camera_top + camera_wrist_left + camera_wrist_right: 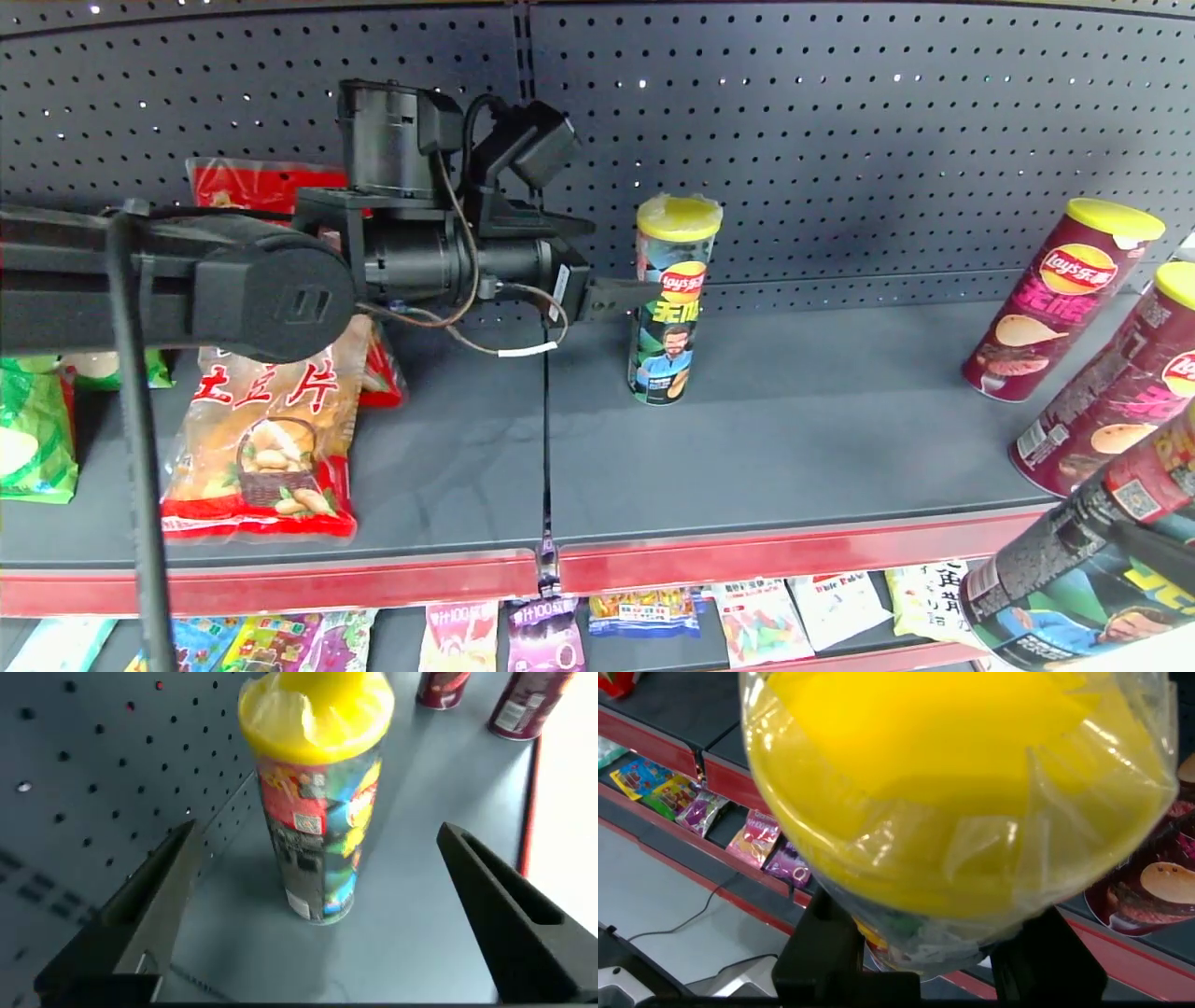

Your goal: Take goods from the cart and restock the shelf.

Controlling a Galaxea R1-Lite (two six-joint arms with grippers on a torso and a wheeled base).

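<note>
A chips can (672, 299) with a yellow lid and a blue-green label stands upright on the grey shelf (794, 439), close to the pegboard back. My left gripper (652, 295) is level with the can's middle, open. In the left wrist view the can (322, 812) stands between the spread fingertips (177, 859), touching neither. My right gripper (934, 957) is shut on a second chips can (952, 784), whose yellow film-wrapped lid faces the camera. That can (1055, 579) hangs tilted below the shelf's front right corner.
Two maroon chips cans (1064, 299) (1111, 401) stand at the shelf's right end. A potato crisps bag (261, 429) lies under my left arm, a red bag (252, 185) behind it and a green bag (33, 439) at far left. Snack packs (644, 611) fill the lower shelf.
</note>
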